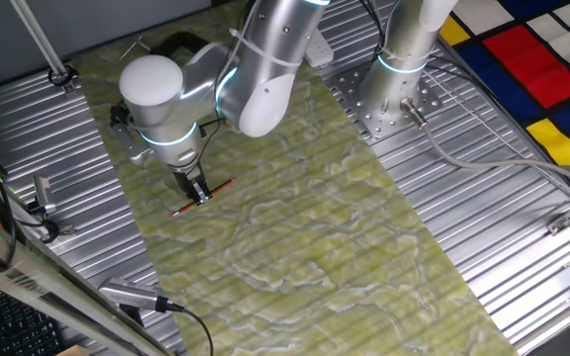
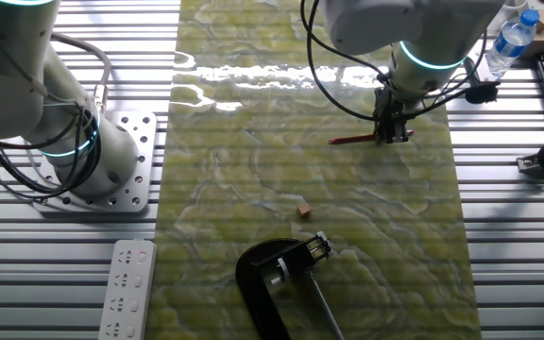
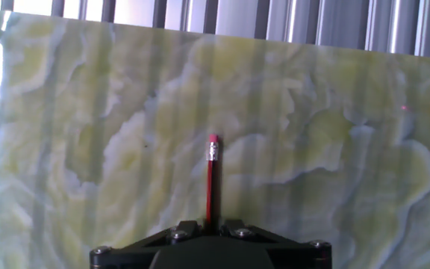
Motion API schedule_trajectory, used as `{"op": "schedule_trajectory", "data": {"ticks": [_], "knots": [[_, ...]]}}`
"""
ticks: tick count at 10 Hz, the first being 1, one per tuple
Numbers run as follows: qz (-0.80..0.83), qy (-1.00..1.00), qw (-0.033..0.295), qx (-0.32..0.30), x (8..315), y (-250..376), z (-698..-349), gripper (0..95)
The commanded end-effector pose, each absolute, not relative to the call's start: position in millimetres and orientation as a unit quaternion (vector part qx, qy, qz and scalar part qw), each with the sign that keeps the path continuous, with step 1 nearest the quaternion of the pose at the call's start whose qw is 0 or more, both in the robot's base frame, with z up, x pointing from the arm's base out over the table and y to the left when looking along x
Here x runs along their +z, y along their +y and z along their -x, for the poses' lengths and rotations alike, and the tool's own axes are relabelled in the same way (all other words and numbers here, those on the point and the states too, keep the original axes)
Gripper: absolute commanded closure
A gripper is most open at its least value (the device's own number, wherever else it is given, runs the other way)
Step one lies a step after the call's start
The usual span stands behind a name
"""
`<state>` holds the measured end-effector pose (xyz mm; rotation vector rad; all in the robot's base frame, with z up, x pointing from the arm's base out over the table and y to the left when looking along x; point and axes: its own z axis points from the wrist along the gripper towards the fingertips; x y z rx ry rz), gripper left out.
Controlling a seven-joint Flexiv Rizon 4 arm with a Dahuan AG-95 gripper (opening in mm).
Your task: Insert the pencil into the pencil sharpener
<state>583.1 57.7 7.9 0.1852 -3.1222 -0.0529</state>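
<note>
1. The hand (image 1: 199,191) is low over the green marbled mat on the table (image 1: 522,257), with its fingers on either side of the red pencil (image 1: 206,196) near the pencil's middle.
2. The pencil lies flat or nearly flat on the mat; whether it has left the surface cannot be told. In the hand view it runs straight out from between the fingers, with its ferrule and pink eraser end pointing away.
3. The fingers look pressed in on the pencil, pinching it, though the contact itself is hidden in all three views.
4. The step in hand, as I judge it, is the pick-up: the pencil is gripped or about to be, and no carrying has begun.
5. The black C-clamp (image 2: 277,283) sits well apart from the pencil, at the opposite side of the mat in the other fixed view, with a small tan block (image 2: 303,209) between them.
6. The next move calls for a firm lift and a carry across the mat.
</note>
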Motion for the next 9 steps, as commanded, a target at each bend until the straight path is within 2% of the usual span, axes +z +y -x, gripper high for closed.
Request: {"op": "schedule_trajectory", "data": {"ticks": [1, 4, 9], "knots": [[-0.077, -0.997, 0.009, -0.023, 10, 57, -585, 95.0], [-0.149, -0.987, 0.005, -0.056, 24, 48, -592, 95.0], [-0.248, -0.968, 0.006, -0.046, 48, 11, -597, 95.0]]}}
